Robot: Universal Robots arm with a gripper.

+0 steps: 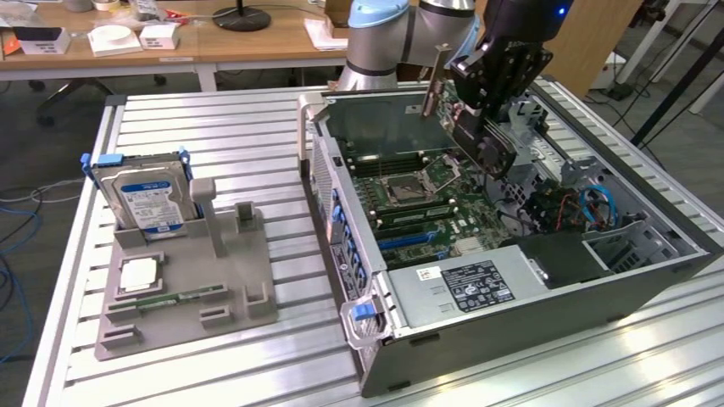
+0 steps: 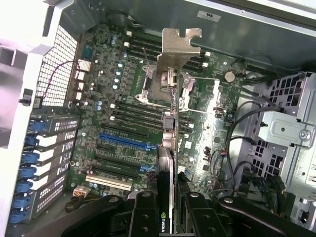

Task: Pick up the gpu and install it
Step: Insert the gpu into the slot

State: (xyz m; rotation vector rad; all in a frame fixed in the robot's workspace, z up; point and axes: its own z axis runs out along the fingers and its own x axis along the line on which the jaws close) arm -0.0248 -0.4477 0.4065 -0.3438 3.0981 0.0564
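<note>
My gripper (image 1: 489, 114) hangs over the open computer case (image 1: 374, 339), shut on the gpu (image 1: 484, 144). The card is held on edge, tilted, above the motherboard (image 1: 425, 208), and its silver end bracket (image 1: 435, 78) points up and away from the fingers. In the wrist view the gpu (image 2: 169, 148) appears edge-on between the black fingers (image 2: 143, 215), with the bracket (image 2: 175, 49) at its far end. The gripper (image 2: 169, 200) clamps the card's near end. A blue slot (image 2: 123, 142) and a white slot (image 2: 109, 181) on the motherboard (image 2: 98, 74) lie to one side of the card, apart from it.
A grey holder (image 1: 192, 292) stands on the slatted table at the exterior view's left. It carries an upright hard drive (image 1: 142, 195), a flat chip (image 1: 138, 273) and a memory stick (image 1: 169, 298). Cables and a drive cage (image 2: 284, 128) fill the case's other side.
</note>
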